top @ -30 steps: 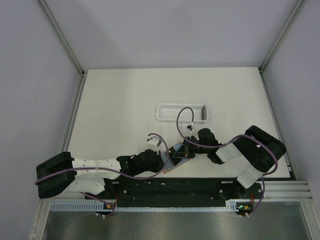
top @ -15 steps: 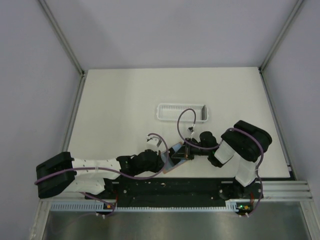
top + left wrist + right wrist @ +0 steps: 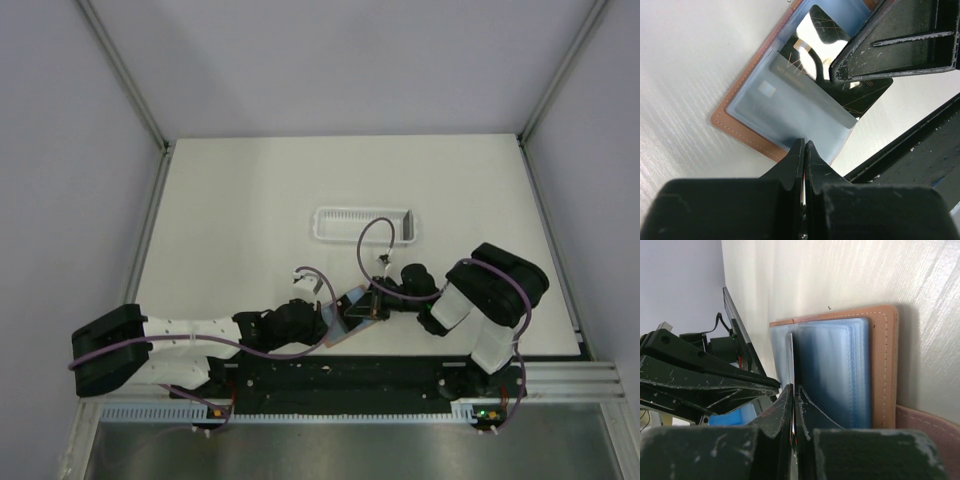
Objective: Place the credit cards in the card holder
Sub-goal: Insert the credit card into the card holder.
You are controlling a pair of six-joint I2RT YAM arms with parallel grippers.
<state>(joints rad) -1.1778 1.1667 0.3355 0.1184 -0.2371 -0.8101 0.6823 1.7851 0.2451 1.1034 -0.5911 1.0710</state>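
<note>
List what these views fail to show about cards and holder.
- Top view: card holder tiny, partly under left gripper and right gripper.
- Right wrist: card edge-on in right gripper; face unseen.
- Left wrist: right gripper's finger covers the card's end; any second card behind the frosted sleeve is blurred.

1. Top external: high above and behind the arm bases, facing down. It is far off, so the whole table (image 3: pixel 250 200) and both arms fit.
2. Left wrist: looks along the left gripper (image 3: pixel 804 145), very close on the card holder (image 3: pixel 755 100), which fills the frame.
3. Right wrist: looks along the right gripper (image 3: pixel 793 390), equally close, grazing low across the table.
4. Shared: both wrist views show the card holder, the credit card (image 3: pixel 812 35) and each other's fingers. The top view shows the same spot small, near the bottom centre.
</note>
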